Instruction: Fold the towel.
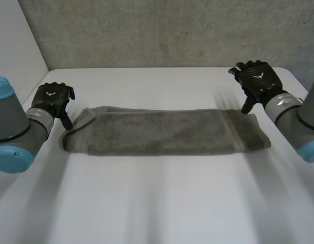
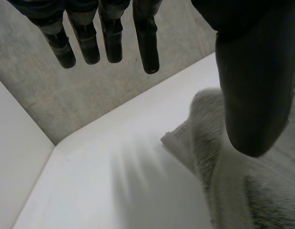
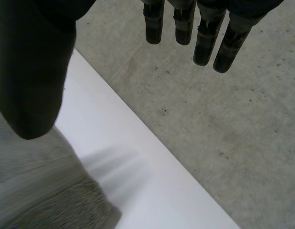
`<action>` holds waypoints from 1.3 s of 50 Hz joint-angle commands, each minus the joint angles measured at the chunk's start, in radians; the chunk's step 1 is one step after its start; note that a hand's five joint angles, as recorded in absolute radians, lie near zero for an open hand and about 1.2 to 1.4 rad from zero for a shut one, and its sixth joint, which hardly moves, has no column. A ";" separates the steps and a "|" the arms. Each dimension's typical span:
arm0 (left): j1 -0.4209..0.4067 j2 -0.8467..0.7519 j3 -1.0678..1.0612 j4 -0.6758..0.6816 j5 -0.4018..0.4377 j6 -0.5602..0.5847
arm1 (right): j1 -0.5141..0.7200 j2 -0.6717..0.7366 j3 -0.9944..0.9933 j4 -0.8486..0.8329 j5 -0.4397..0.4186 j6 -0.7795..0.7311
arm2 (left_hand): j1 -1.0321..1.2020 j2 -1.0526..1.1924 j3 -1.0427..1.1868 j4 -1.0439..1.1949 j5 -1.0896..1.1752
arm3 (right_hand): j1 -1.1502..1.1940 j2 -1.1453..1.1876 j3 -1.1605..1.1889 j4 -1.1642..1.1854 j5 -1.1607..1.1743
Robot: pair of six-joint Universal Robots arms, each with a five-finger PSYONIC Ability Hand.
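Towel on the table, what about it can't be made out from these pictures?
- Head view: the top layer of the towel hides how many layers lie beneath.
- Left wrist view: the thumb of the left robot hand covers part of the towel's end; contact unclear.
- Right wrist view: the thumb of the right robot hand hides part of the towel's edge; the frame cuts off the rest.

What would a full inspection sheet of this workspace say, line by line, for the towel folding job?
Surface: white table, with the towel lying on it.
Job's things: grey towel, already folded into a long strip, lying flat across the table.
Clutter: nothing seen.
Hands: left hand open, fingers straight, thumb over the towel's left far corner; right hand open, thumb at the right far corner; neither is closed on the cloth.
Cables: nothing seen.
Surroundings: grey wall behind the table, white panel at its left side.
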 commanded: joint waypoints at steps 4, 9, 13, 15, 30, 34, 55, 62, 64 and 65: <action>0.011 0.194 -0.234 0.046 0.050 -0.025 | -0.068 -0.175 0.222 0.215 0.000 -0.040 | 0.008 0.002 -0.054 -0.063 0.020 | -0.060 -0.074 -0.051 -0.061 -0.076; -0.016 0.205 -0.287 0.086 0.019 -0.022 | -0.140 -0.114 0.274 0.210 -0.103 -0.057 | -0.024 -0.031 -0.053 -0.062 -0.015 | 0.109 0.095 -0.051 -0.060 0.091; -0.033 0.244 -0.320 0.091 0.013 -0.043 | -0.157 -0.061 0.276 0.187 -0.126 -0.081 | -0.003 -0.009 -0.053 -0.061 0.008 | 0.131 0.117 -0.050 -0.059 0.114; -0.030 0.240 -0.330 0.113 0.008 -0.049 | -0.153 -0.044 0.280 0.179 -0.134 -0.093 | -0.011 -0.017 -0.053 -0.062 0.001 | 0.153 0.139 -0.050 -0.059 0.137; -0.039 0.251 -0.332 0.155 -0.029 -0.088 | -0.144 0.091 0.197 0.121 -0.145 -0.130 | -0.009 -0.015 -0.053 -0.061 0.003 | 1.073 1.059 -0.049 -0.061 1.052; -0.028 0.269 -0.363 0.153 -0.042 -0.091 | -0.163 0.083 0.194 0.132 -0.132 -0.132 | -0.017 -0.024 -0.052 -0.061 -0.006 | 1.178 1.164 -0.049 -0.060 1.159; -0.009 0.271 -0.292 0.016 -0.081 -0.081 | -0.395 -0.118 0.076 0.291 -0.201 -0.266 | -0.038 -0.045 -0.053 -0.062 -0.029 | 1.173 1.160 -0.051 -0.060 1.153; -0.030 0.280 -0.287 -0.018 -0.077 -0.046 | -0.125 -0.119 -0.123 0.366 -0.138 -0.175 | -0.002 -0.008 -0.054 -0.062 0.009 | 1.179 1.165 -0.051 -0.061 1.159; -0.017 0.293 -0.317 0.010 -0.066 -0.049 | -0.047 -0.108 -0.153 0.367 -0.118 -0.203 | -0.011 -0.017 -0.053 -0.062 -0.001 | 1.180 1.166 -0.051 -0.061 1.160; -0.021 0.299 -0.310 -0.001 -0.070 -0.041 | 0.015 -0.091 -0.184 0.351 -0.096 -0.172 | -0.029 -0.035 -0.053 -0.061 -0.018 | 1.173 1.159 -0.051 -0.061 1.153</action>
